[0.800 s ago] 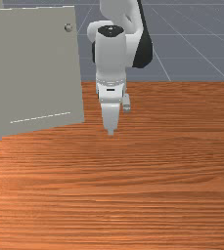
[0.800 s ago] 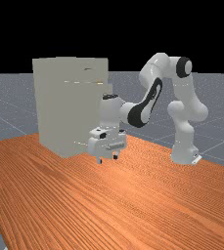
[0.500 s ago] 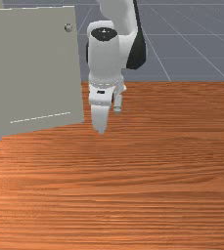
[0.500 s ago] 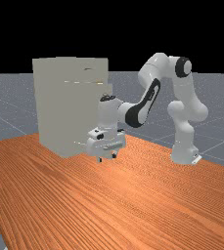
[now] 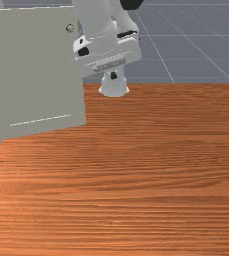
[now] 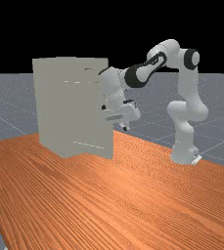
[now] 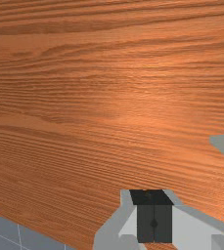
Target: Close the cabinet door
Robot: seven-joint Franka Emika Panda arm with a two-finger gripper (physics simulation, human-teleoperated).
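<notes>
Your gripper is closed, tips together, w/ nothing held, tilted above the table. The cab. door stands swung open at the front view's left, its knob nr the top of the free edge. The gripper partly covers that edge there; can't tell if they touch. Cab. body is at the far view's left, arm base at its right.

At the front view's 10 o'clock, the door is grey-beige with 1 white line and a grey knob. The table is orange-brown, streaked darker. At 1 o'clock, pale lines grid the slate-grey floor. The arm is white, banded black, its 2 pads black.
</notes>
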